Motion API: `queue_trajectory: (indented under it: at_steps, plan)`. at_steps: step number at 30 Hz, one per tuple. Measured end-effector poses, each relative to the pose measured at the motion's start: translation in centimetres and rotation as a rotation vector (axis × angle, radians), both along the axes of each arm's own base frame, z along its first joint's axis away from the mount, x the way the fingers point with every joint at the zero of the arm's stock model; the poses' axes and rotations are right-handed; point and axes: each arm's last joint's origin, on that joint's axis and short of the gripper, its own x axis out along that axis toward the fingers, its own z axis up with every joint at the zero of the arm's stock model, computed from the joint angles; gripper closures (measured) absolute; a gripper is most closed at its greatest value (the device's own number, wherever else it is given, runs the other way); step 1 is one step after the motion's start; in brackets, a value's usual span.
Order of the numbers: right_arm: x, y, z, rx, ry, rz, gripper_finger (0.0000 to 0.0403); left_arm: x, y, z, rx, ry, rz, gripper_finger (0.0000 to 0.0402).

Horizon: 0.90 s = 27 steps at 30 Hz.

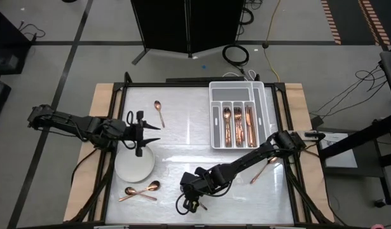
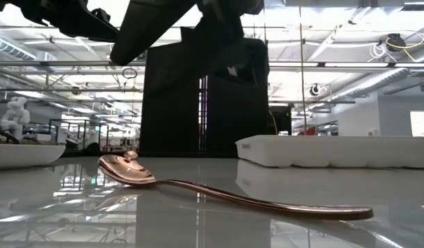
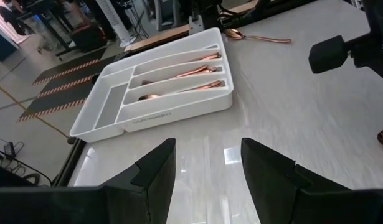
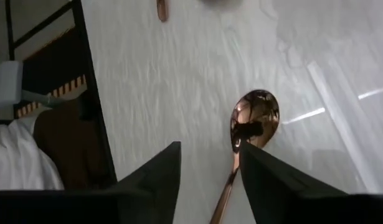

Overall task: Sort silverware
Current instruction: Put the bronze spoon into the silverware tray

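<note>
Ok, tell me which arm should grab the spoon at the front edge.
Right. Its gripper hangs open directly over that spoon, while the left gripper waits open above the plate.

The white compartmented tray carries a small line of dark print on its near side wall, left of centre in the left wrist view. Its letters are too small to read; no other writing shows

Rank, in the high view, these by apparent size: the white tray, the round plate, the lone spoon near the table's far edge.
1. White tray, clearly largest.
2. Round plate, partly covered by the left arm.
3. Lone spoon, smallest.
</note>
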Motion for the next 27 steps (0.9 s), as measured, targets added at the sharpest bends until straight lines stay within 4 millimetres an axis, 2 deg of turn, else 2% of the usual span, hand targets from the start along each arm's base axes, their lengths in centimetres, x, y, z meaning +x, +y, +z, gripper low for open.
queue_trajectory:
  at_steps: [4, 9, 16, 20, 27]
  plan:
    - [-0.2, -0.1, -0.2, 0.011, 0.034, -0.043, 0.0243, 0.0, 0.0, 0.0, 0.000, 0.000, 0.000, 0.0219]
    - [-1.3, -0.1, -0.9, -0.043, 0.136, -0.119, 0.0261, 0.0, 0.0, 0.0, 0.000, -0.003, 0.001, 0.0219]
    - [-1.9, 1.0, -1.0, -0.066, 0.126, -0.153, 0.0270, 0.0, 0.0, 0.1, 0.001, -0.006, 0.002, 0.0219]
    - [-1.8, 1.5, -2.4, -0.070, 0.147, -0.160, 0.0271, 0.0, 0.0, 0.1, 0.001, -0.006, 0.004, 0.0219]
    - [-0.5, 2.6, -4.6, -0.097, 0.159, -0.119, 0.0271, 0.0, 0.0, -0.1, -0.022, 0.004, 0.013, 0.0219]
